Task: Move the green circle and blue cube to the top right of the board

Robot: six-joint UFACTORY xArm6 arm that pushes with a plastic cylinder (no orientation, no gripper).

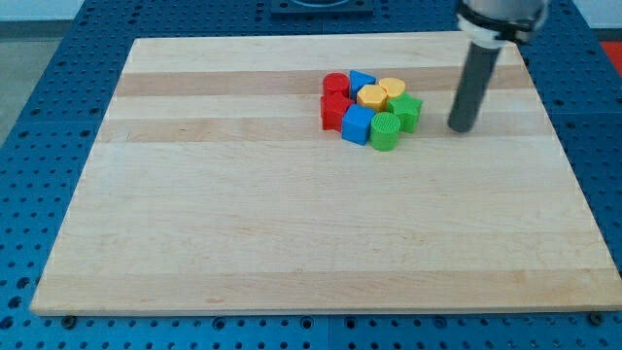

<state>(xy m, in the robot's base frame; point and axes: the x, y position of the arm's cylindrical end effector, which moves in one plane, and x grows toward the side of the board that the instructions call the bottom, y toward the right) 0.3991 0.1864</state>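
My tip (461, 127) is shown on the counter (243, 233), right of the clustered green circle (385, 130) and blue cube (357, 124), touching neither.

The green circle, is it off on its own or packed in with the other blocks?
Packed in. The green circle sits at the cluster's lower right edge, against the blue cube. My tip stands apart, toward the view's right.

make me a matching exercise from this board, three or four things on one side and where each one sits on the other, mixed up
Things:
1. green circle
2. blue cube
3. my tip
4. red cylinder

Places:
A. the cluster's top left
B. apart from the cluster, to the view's right
C. the cluster's bottom edge, right of the blue cube
D. the cluster's bottom edge, left of the green circle

Pairs: 1-C, 2-D, 3-B, 4-A
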